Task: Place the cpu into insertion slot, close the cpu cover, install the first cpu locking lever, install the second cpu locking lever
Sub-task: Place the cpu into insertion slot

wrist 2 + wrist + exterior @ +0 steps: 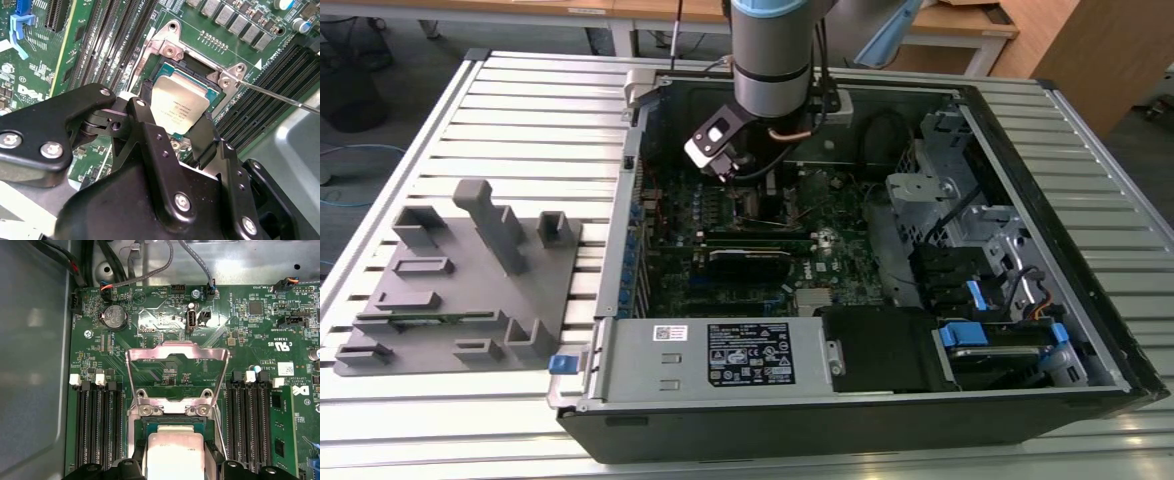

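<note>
In the exterior view my gripper (pixel 744 185) is down inside the open computer case, over the green board. The cpu (pixel 177 102), a small square chip with a dull metal top, lies in or just over the insertion slot (pixel 216 102), a black socket with a silvery rim. Black fingers (pixel 142 112) press against two opposite sides of the chip, so the gripper (pixel 172 122) is shut on it. In the first wrist view the cpu (pixel 173 455) sits between the fingers (pixel 131 467). The cpu cover (pixel 177 352), a thin silvery frame, stands swung open beyond the socket.
A thin locking lever (pixel 280 97) sticks out past the socket's corner. Long black memory slots (pixel 97 425) flank the socket on both sides. A power supply box (pixel 720 355) and drive bays (pixel 1001 330) fill the case's near side. A grey fixture (pixel 454 280) lies on the slatted table.
</note>
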Robot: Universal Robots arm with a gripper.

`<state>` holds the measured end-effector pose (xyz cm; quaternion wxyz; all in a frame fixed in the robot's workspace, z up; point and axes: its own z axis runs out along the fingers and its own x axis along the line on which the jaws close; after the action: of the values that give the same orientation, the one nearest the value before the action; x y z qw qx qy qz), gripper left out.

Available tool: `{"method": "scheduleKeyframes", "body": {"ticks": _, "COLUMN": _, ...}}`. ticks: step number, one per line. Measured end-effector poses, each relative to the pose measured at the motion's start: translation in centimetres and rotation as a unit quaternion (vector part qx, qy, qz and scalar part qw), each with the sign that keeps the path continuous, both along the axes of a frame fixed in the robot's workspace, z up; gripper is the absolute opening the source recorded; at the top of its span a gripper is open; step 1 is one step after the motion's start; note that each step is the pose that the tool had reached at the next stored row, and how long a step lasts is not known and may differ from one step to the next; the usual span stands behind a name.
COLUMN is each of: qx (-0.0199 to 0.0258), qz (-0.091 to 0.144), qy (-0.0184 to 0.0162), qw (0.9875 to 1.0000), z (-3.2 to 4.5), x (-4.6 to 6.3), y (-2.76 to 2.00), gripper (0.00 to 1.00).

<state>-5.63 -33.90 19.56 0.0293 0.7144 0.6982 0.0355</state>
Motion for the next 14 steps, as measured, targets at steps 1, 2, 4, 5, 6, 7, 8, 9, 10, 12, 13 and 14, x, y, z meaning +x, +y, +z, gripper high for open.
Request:
{"method": "scheduleKeyframes", "body": {"ticks": 1, "qx": -0.0001, "qz": 0.0, "qy": 0.0001, "qw": 1.0, "z": 0.0, "x": 0.0, "y": 0.0, "gripper": 0.54}}
{"method": "scheduleKeyframes", "body": {"ticks": 2, "qx": -0.0001, "qz": 0.0, "qy": 0.0001, "qw": 1.0, "z": -0.01, "x": 0.0, "y": 0.0, "gripper": 0.54}}
{"method": "scheduleKeyframes", "body": {"ticks": 4, "qx": 0.0, "qz": 0.0, "qy": 0.0, "qw": 1.0, "z": -0.03, "x": 0.0, "y": 0.0, "gripper": 0.54}}
{"method": "scheduleKeyframes", "body": {"ticks": 5, "qx": 0.0, "qz": 0.0, "qy": 0.0, "qw": 1.0, "z": -0.03, "x": 0.0, "y": 0.0, "gripper": 0.54}}
{"method": "scheduleKeyframes", "body": {"ticks": 6, "qx": 0.0, "qz": 0.0, "qy": 0.0, "qw": 1.0, "z": -0.04, "x": 0.0, "y": 0.01, "gripper": 0.54}}
{"method": "scheduleKeyframes", "body": {"ticks": 7, "qx": 0.0001, "qz": 0.0, "qy": 0.0, "qw": 1.0, "z": -0.05, "x": 0.01, "y": 0.01, "gripper": 0.54}}
{"method": "scheduleKeyframes", "body": {"ticks": 8, "qx": 0.0001, "qz": 0.0, "qy": 0.0, "qw": 1.0, "z": -0.06, "x": 0.01, "y": 0.02, "gripper": 0.54}}
{"method": "scheduleKeyframes", "body": {"ticks": 9, "qx": 0.0, "qz": 0.0, "qy": 0.0, "qw": 1.0, "z": -0.07, "x": 0.03, "y": 0.02, "gripper": 0.54}}
{"method": "scheduleKeyframes", "body": {"ticks": 10, "qx": 0.0, "qz": 0.0, "qy": 0.0, "qw": 1.0, "z": -0.07, "x": 0.06, "y": 0.02, "gripper": 0.54}}
{"method": "scheduleKeyframes", "body": {"ticks": 12, "qx": 0.0, "qz": 0.0, "qy": 0.0, "qw": 1.0, "z": -0.08, "x": 0.08, "y": 0.02, "gripper": 0.54}}
{"method": "scheduleKeyframes", "body": {"ticks": 13, "qx": 0.0001, "qz": 0.0, "qy": 0.0, "qw": 1.0, "z": -0.08, "x": 0.1, "y": 0.02, "gripper": 0.54}}
{"method": "scheduleKeyframes", "body": {"ticks": 14, "qx": 0.0001, "qz": 0.0, "qy": 0.0, "qw": 1.0, "z": -0.08, "x": 0.1, "y": 0.02, "gripper": 0.54}}
